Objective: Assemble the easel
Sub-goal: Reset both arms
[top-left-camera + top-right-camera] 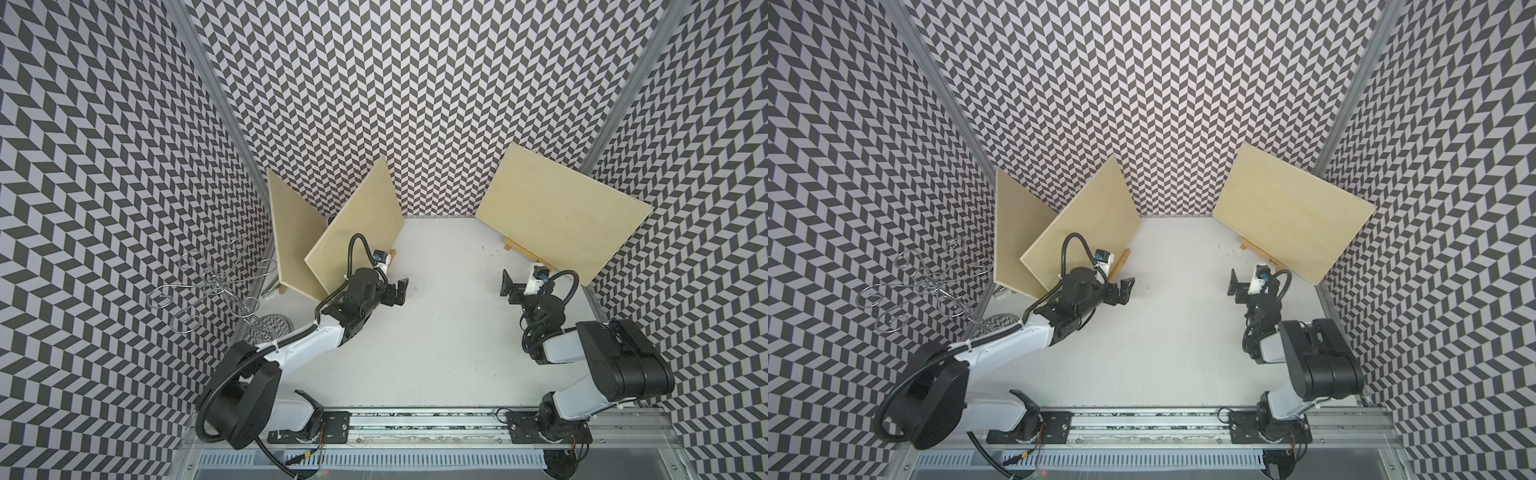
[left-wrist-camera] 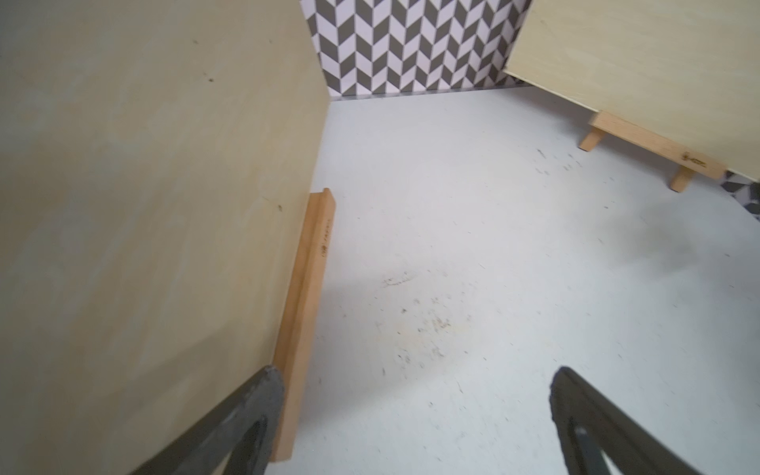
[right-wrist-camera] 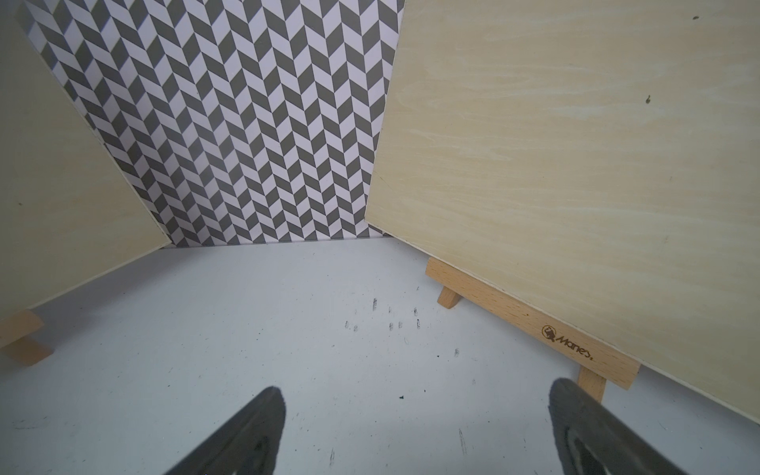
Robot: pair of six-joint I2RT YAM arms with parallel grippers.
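**3 boards propped, both pincers spread and empty**

The right easel (image 3: 530, 323) stands at the far right of the surface (image 1: 436, 340), its ledge carrying a pale board (image 1: 565, 212) that leans back. At the far left, a 2nd easel (image 2: 304, 320) carries a left board (image 1: 353, 232), with a 3rd board (image 1: 291, 232) just behind it. The left pincer (image 1: 401, 292) hovers beside the 2nd easel's ledge, jaws spread, holding nothing. The right pincer (image 1: 508, 286) hangs near the right easel, likewise spread and empty.

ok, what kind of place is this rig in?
Probably a robot lab test cell: chevron-patterned walls on three sides, a metal rail carrying the left arm and right arm, and a white table.
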